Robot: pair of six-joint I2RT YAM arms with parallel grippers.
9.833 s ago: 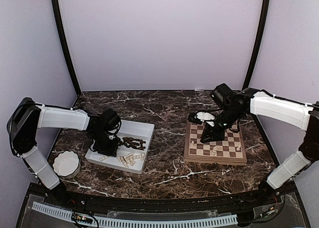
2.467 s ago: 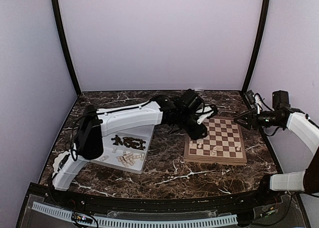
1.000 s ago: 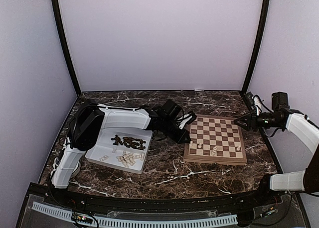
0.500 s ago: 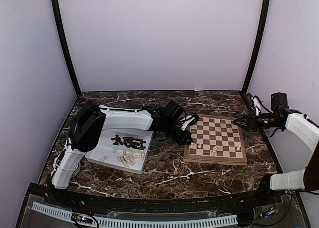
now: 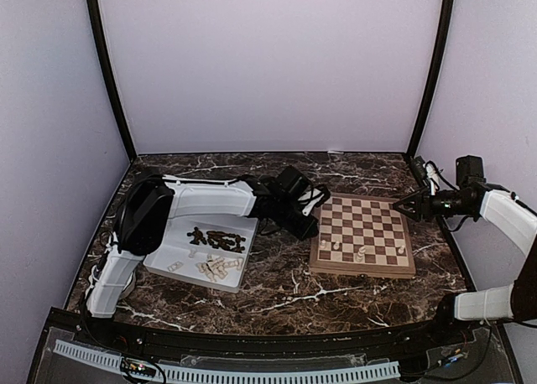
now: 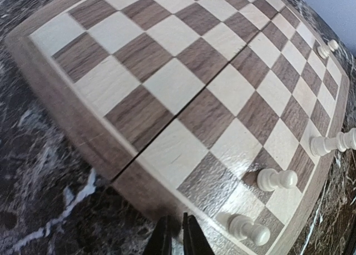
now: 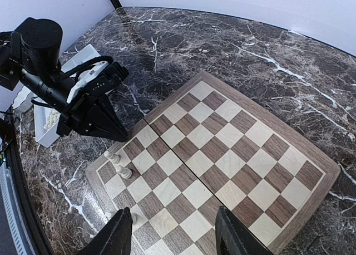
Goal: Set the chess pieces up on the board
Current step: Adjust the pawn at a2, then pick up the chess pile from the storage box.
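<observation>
Found the board (image 5: 362,235) lying flat on the marble table (image 5: 285,292), right of centre, with most squares bare. Counted about four pale chess pieces (image 5: 361,252) standing upright along its near rows only; saw no dark ones anywhere on it. Located the rest heaped in the white tray (image 5: 239,219), well to the left of the board: dark pieces (image 5: 216,239) toward the far side, pale pieces (image 5: 216,268) toward the near side. Noted the left gripper (image 5: 309,226) just beside the board's left edge, fingers slightly apart with nothing visible between them. Noted the right gripper (image 5: 404,206) hanging near the board's far right corner, jaws parted and empty. Judged the task barely begun: nearly the whole set left to carry over and stand on its squares.
</observation>
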